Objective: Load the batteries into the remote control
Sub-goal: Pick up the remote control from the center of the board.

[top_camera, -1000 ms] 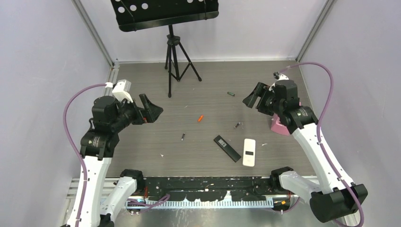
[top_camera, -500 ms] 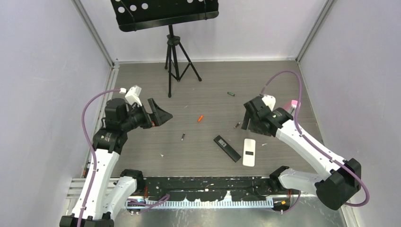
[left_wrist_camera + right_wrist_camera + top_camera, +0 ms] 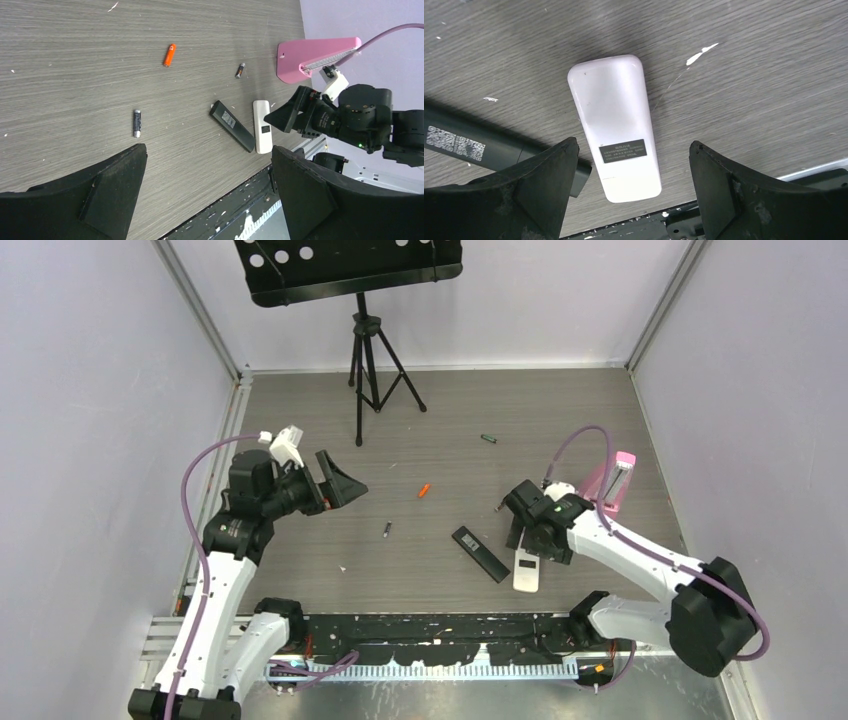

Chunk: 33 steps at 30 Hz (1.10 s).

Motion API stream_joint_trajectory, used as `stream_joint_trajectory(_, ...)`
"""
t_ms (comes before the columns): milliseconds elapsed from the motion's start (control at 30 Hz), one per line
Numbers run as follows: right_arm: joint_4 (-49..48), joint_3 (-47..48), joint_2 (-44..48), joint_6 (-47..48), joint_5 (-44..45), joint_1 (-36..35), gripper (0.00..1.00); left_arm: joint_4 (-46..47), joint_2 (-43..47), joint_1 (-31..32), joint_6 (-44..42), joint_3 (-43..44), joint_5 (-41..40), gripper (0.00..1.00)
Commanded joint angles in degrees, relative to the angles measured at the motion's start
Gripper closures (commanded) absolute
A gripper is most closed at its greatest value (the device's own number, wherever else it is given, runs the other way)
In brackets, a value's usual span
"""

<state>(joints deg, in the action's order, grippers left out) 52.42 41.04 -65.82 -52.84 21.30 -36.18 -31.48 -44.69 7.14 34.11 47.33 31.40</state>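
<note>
Overhead, both wrists: white remote (image 3: 616,130) common

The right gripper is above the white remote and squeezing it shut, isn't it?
Not quite. The right gripper is above the white remote, but it is open, not squeezing. Its fingers are spread wide on either side of the remote, with gaps showing. The right wrist view shows this.
</note>
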Motion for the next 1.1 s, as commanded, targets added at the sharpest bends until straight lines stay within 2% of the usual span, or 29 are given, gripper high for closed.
stream_joint_trajectory(0,-6.3,-1.7,-2.6,-3.4,-0.1,-1.3,0.14,3.1,-0.2,0.3,0.6,-0.6,1.4,0.02)
stream_joint_trajectory(167,-9.8,-3.6,-4.4,-3.6,-1.3,-1.4,0.14,3.2,-1.0,0.3,0.7,-0.8,1.2,0.02)
stream_joint_trajectory(367,-11.8,-5.8,-7.0,-5.8,-2.6,-1.4,0.28,3.4,-1.2,0.3,0.7,-1.0,1.6,0.02)
stream_joint_trajectory(533,-13.7,-7.8,-7.7,-7.1,-1.8,-1.4,0.33,3.6,-1.3,0.6,1.1,-1.2,2.1,0.02)
stream_joint_trajectory(600,-14.2,-8.0,-8.2,-7.3,-1.6,-1.4,0.39,3.7,-1.4,0.7,1.6,-1.4,2.6,0.02)
stream_joint_trajectory(667,-14.8,-7.6,-8.3,-6.8,-1.0,-1.4,0.50,4.2,-1.7,0.8,2.5,-1.7,3.3,0.02)
stream_joint_trajectory(767,-17.3,-5.8,-6.0,-3.1,0.8,-1.4,0.58,7.3,-2.2,1.1,5.5,-3.9,5.5,0.01)
stream_joint_trajectory(900,-22.7,1.3,-2.9,7.4,0.3,-1.4,0.62,11.0,-4.2,2.9,8.9,-6.0,6.0,0.01)
stream_joint_trajectory(967,-26.5,4.7,-2.8,12.6,-1.6,-1.4,0.62,12.5,-5.7,4.1,10.2,-6.4,5.8,0.01)
stream_joint_trajectory(1067,-32.1,9.1,-5.7,19.0,-9.1,-1.5,0.62,14.9,-8.4,5.7,12.0,-6.2,5.6,0.04)
